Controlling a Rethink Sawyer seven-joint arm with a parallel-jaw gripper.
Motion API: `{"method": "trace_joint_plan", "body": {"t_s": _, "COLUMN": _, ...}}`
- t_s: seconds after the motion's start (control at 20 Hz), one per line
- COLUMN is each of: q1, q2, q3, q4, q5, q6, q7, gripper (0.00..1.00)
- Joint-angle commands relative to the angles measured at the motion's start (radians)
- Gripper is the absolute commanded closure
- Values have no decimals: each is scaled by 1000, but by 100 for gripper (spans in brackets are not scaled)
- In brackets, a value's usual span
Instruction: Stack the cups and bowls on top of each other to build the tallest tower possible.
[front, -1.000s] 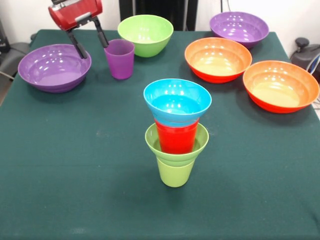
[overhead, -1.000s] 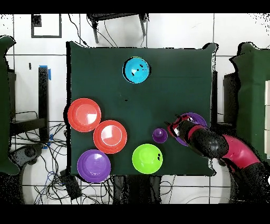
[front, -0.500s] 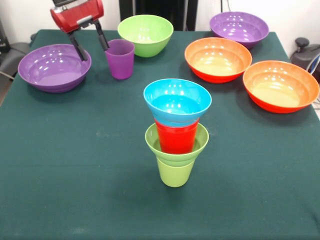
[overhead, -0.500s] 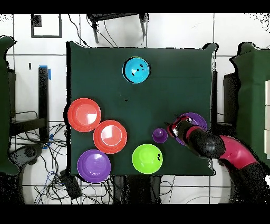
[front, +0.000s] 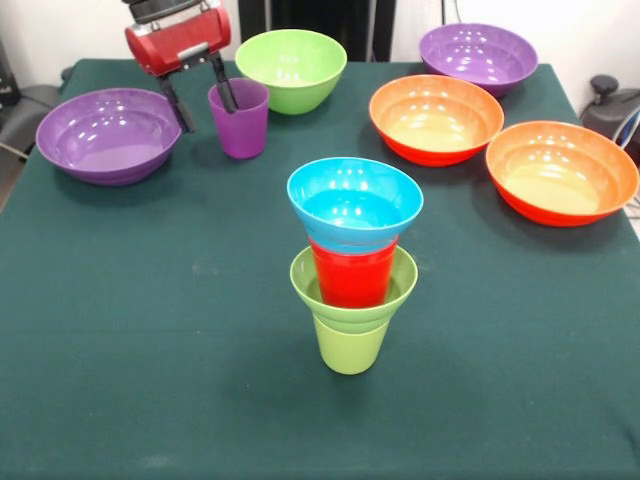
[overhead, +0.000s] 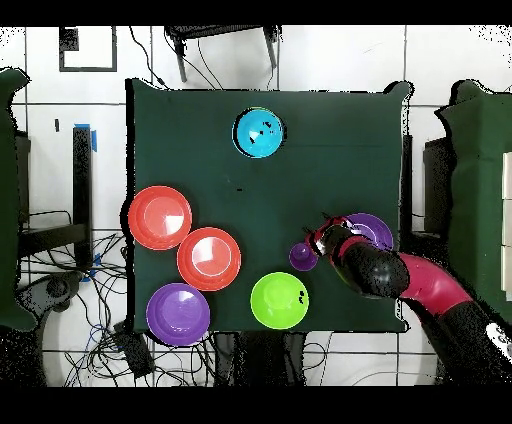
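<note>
Presently we list the translucent purple cup (front: 239, 119): light, stiff, slick-walled, best pinched at its rim, which our gripper (front: 205, 96) nears, spread wide.

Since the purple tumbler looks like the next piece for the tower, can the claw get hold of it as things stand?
Not yet. The open claw is still above and beside the translucent purple plastic tumbler, both fingers outside. The wide purple ribbed bowl and medium lime-green bowl stand apart from it.

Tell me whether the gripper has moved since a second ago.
Yes. In the front view the gripper has shifted right toward the purple cup; both fingers are still outside it, jaws open.
</note>
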Motion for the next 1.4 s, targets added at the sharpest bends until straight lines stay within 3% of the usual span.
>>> {"method": "trace_joint_plan", "body": {"t_s": 0.05, "q1": 68, "q2": 3, "q3": -87, "q4": 63, "q5": -63, "q6": -60, "q7": 169, "gripper": 0}}
{"method": "trace_joint_plan", "body": {"t_s": 0.8, "q1": 49, "q2": -10, "q3": -143, "q4": 94, "q5": -65, "q6": -98, "q7": 157, "gripper": 0}}
{"method": "trace_joint_plan", "body": {"t_s": 1.4, "q1": 34, "q2": 24, "q3": -154, "q4": 70, "q5": -81, "q6": -113, "q7": 127, "gripper": 0}}
